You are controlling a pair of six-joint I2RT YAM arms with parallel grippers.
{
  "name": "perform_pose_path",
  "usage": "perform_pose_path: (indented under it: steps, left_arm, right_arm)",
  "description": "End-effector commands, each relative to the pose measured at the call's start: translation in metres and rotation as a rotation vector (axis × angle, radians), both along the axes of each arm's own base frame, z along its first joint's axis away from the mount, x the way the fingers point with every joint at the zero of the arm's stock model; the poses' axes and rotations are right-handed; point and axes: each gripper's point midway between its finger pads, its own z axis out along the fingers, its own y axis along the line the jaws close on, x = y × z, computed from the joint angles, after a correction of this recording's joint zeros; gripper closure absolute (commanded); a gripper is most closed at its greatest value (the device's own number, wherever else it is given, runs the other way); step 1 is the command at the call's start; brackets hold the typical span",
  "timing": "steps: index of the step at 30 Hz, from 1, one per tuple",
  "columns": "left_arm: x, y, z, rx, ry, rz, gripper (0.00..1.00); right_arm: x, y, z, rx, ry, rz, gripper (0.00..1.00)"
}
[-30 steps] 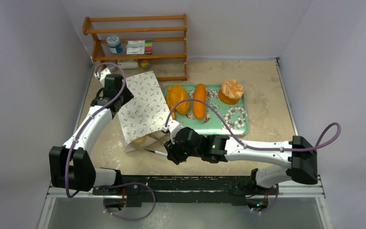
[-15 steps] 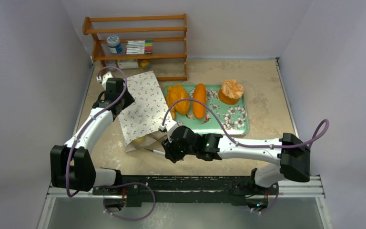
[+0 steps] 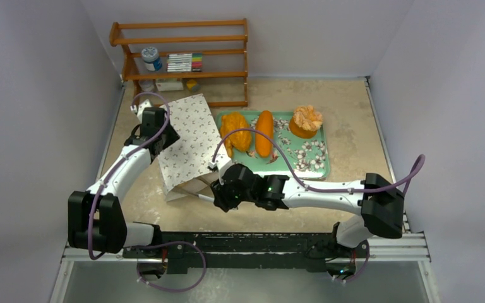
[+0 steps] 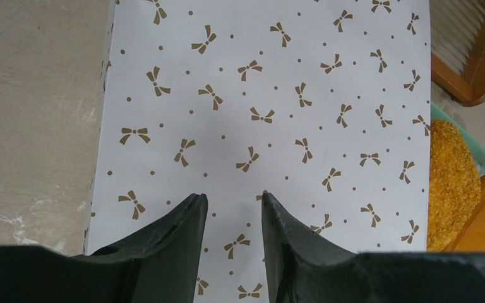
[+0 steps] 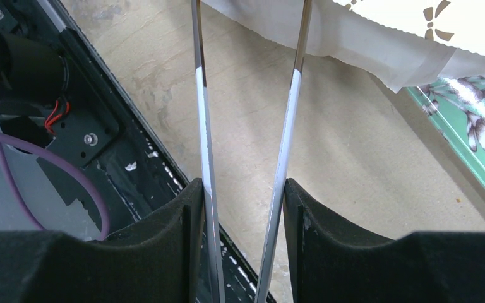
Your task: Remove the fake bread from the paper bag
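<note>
The right end effector (image 5: 240, 189), clamping tongs (image 5: 203, 113), has slid left toward the bag (image 3: 189, 136) mouth, likely fishing inside. The left end effector (image 4: 232, 201), narrowly parted and holding nothing, seems to steady it.

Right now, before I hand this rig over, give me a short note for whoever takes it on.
Left pincer: open, over the paper bag, at its far half.
Right pincer: shut on the tongs, tips at the bag's near mouth.
Done: lumpy loaf, smooth loaf and ruffled pastry lie on the green tray.
To do: the bag's inside is hidden; check it with the tongs for any bread remaining.
</note>
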Motion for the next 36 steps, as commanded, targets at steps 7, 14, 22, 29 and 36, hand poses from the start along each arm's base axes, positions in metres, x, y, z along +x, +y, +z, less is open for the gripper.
perform_pose_path:
  steps: [7, 14, 22, 29, 36]
  left_arm:
    - [0.007, 0.002, 0.011, -0.009, -0.063, 0.016, 0.63]
    - [0.01, 0.004, 0.009, -0.004, -0.054, 0.032, 0.63]
    - [0.009, 0.004, 0.007, -0.008, -0.048, 0.035, 0.63]
    - [0.012, 0.002, 0.011, -0.014, -0.059, 0.024, 0.63]
    - [0.012, 0.0, 0.007, -0.017, -0.055, 0.017, 0.63]
  right_arm:
    - [0.007, 0.01, 0.043, 0.12, -0.032, -0.022, 1.0]
    - [0.002, -0.005, 0.05, 0.125, -0.056, 0.0, 1.0]
    - [-0.006, 0.014, 0.019, 0.062, 0.023, 0.058, 0.9]
    - [-0.01, 0.012, 0.015, 0.063, 0.051, 0.054, 0.62]
    - [-0.007, 0.032, 0.007, 0.06, 0.067, 0.074, 0.55]
